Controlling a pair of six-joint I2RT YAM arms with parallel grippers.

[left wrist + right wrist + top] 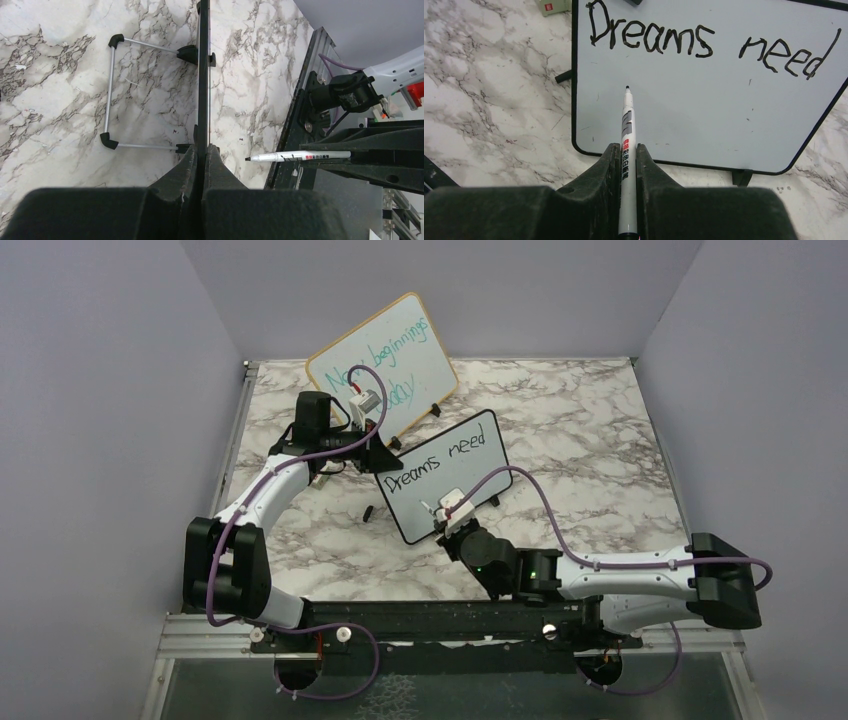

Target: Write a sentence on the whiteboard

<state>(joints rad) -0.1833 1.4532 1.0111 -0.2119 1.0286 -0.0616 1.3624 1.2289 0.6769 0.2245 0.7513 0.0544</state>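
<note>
The whiteboard (450, 480) stands tilted on the marble table, black-framed, with one line of the sentence (436, 462) on it in black, "Dreams need". The right wrist view shows the board (704, 110) and those words (704, 42) close up, with bare board below them. My left gripper (378, 455) is shut on the board's upper left edge, seen edge-on in the left wrist view (202, 75). My right gripper (627, 150) is shut on a white marker (626, 130). Its black tip points at the bare area under "Dreams"; I cannot tell whether it touches.
A larger wood-framed board (385, 360) with teal handwriting stands behind at the back. A small black cap (369, 511) lies on the table left of the whiteboard. The whiteboard's wire stand (112, 92) rests behind it. A small pale green object (551, 6) lies beyond its corner.
</note>
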